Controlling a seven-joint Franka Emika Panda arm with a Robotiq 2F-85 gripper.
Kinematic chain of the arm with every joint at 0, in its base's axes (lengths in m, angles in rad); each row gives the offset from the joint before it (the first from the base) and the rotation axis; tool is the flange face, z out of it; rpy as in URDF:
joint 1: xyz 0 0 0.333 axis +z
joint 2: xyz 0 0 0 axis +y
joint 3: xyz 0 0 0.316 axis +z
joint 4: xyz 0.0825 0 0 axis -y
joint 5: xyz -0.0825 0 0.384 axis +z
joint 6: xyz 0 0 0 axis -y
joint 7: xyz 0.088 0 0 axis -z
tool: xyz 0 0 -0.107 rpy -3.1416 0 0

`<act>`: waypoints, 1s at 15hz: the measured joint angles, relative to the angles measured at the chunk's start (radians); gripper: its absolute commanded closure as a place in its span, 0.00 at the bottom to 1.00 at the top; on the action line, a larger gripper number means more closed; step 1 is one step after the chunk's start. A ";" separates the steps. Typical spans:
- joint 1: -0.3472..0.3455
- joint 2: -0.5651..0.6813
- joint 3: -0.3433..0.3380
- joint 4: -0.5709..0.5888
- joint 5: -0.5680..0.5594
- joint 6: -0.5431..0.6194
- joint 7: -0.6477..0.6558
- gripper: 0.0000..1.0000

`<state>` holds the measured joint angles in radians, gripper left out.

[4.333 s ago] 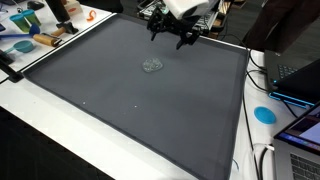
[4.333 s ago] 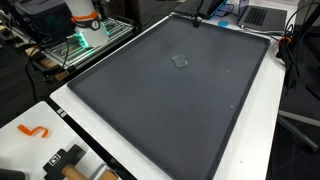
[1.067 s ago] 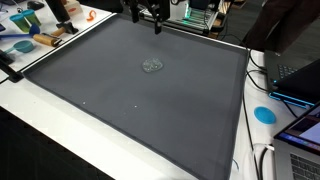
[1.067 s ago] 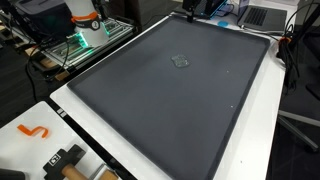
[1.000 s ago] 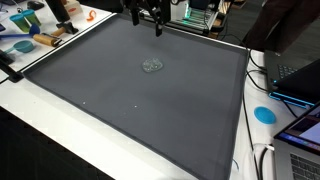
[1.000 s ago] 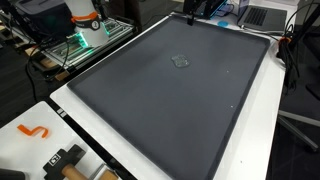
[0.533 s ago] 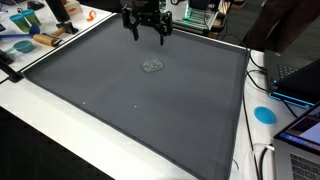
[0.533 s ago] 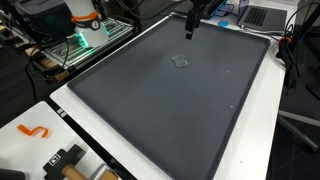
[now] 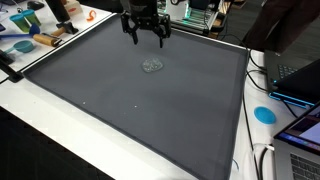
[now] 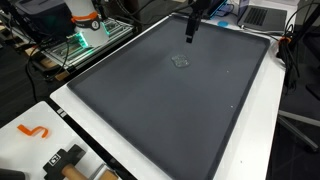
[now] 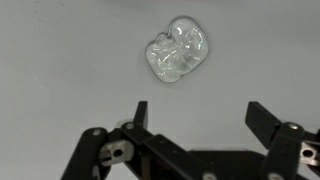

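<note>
Dark mat, wrapper creases wrist-view only

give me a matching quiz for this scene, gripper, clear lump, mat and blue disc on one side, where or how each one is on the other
Column one:
1 gripper
2 clear lump
3 mat
4 blue disc

Column two:
a lies off the mat
b open, up in the air
c dark grey, spread flat
d lies on the mat, nothing touching it

Pairs: 1-b, 2-d, 3-c, 4-a
</note>
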<state>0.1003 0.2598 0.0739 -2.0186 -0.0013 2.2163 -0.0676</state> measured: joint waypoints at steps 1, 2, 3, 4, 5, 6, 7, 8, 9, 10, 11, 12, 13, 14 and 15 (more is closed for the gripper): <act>0.000 0.001 0.003 -0.001 -0.003 -0.001 -0.039 0.00; 0.000 0.004 0.006 -0.001 -0.005 -0.002 -0.089 0.00; 0.000 0.008 0.008 -0.003 -0.005 -0.005 -0.141 0.00; -0.002 0.013 0.010 -0.005 -0.005 -0.006 -0.195 0.00; -0.003 0.020 0.012 -0.007 -0.010 -0.007 -0.245 0.00; -0.004 0.026 0.012 -0.010 -0.021 -0.007 -0.292 0.00; -0.005 0.033 0.013 -0.014 -0.037 -0.007 -0.336 0.00; -0.006 0.038 0.014 -0.019 -0.056 -0.006 -0.375 0.00; -0.007 0.041 0.016 -0.027 -0.078 -0.005 -0.407 0.00; -0.008 0.046 0.017 -0.035 -0.098 -0.002 -0.434 0.00; -0.008 0.050 0.019 -0.042 -0.115 0.001 -0.456 0.00; -0.008 0.053 0.020 -0.051 -0.129 0.006 -0.472 0.00; -0.009 0.055 0.023 -0.061 -0.134 0.013 -0.488 0.00; -0.009 0.056 0.026 -0.069 -0.136 0.020 -0.502 0.00; -0.010 0.056 0.029 -0.077 -0.136 0.030 -0.514 0.00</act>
<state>0.0905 0.3156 0.1024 -2.0959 -0.1370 2.2463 -0.5816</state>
